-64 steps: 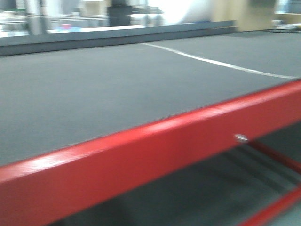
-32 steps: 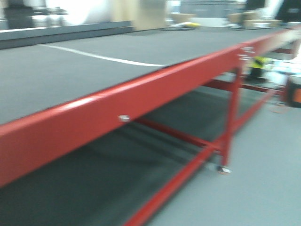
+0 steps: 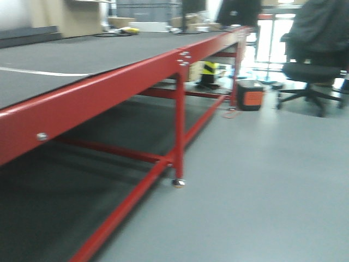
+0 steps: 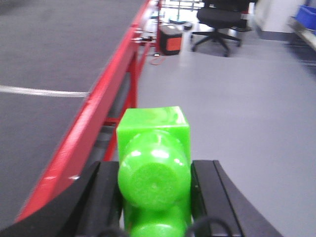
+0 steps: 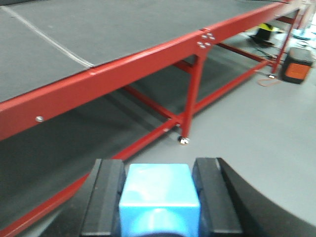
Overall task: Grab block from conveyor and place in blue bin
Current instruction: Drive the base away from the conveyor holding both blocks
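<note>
My right gripper (image 5: pixel 158 168) is shut on the small sky-blue block (image 5: pixel 159 192), held between its black fingers (image 5: pixel 106 192) above the grey floor, beside the conveyor. My left gripper (image 4: pixel 154 173) is shut on a bright green piece (image 4: pixel 154 148) with a square end and a rounded body. The conveyor's dark grey belt (image 3: pixel 65 57) lies to the left on a red frame (image 3: pixel 109 93). It also shows in the left wrist view (image 4: pixel 49 49) and the right wrist view (image 5: pixel 98 29). No gripper shows in the front view. A blue thing (image 4: pixel 307 15) sits at the far right edge, too cut off to tell what it is.
A red frame leg on a caster (image 3: pixel 179 183) stands on the grey floor (image 3: pixel 262 180). An orange and black box (image 3: pixel 251 94) and a black office chair (image 3: pixel 308 76) stand farther back on the right. A white line (image 3: pixel 38 71) crosses the belt.
The front view has swung to the right along the conveyor. The belt has slid to the left, and the floor, frame leg, box and chair have come into view.
</note>
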Available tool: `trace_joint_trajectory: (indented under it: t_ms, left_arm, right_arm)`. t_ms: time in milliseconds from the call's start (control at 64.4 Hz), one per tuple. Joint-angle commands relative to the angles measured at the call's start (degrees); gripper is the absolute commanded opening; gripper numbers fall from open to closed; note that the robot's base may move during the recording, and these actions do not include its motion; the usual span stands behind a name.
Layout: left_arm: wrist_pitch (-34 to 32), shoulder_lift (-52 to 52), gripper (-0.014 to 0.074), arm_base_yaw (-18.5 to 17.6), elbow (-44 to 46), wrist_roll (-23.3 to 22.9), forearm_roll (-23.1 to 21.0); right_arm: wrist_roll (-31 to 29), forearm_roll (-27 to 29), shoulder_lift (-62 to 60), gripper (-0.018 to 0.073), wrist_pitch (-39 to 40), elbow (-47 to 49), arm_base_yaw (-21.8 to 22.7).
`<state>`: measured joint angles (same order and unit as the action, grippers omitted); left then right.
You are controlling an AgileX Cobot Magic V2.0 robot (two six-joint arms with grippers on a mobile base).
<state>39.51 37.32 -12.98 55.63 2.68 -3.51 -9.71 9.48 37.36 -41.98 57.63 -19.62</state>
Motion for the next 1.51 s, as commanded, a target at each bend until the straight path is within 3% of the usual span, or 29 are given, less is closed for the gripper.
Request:
trace_joint_trajectory:
  t_ms: [0, 1491]
  left_arm:
    - [-1.47, -0.33, -0.0111, -0.38, -0.04, -0.29, -0.26]
    - [-1.47, -0.33, -0.0111, -0.38, -0.04, -0.29, -0.26]
  right_arm:
    - [-0.21, -0.28, -0.2, -0.0154, 1.31, -0.09, -0.04]
    - [-0.21, -0.28, -0.2, -0.0154, 1.31, -0.09, -0.04]
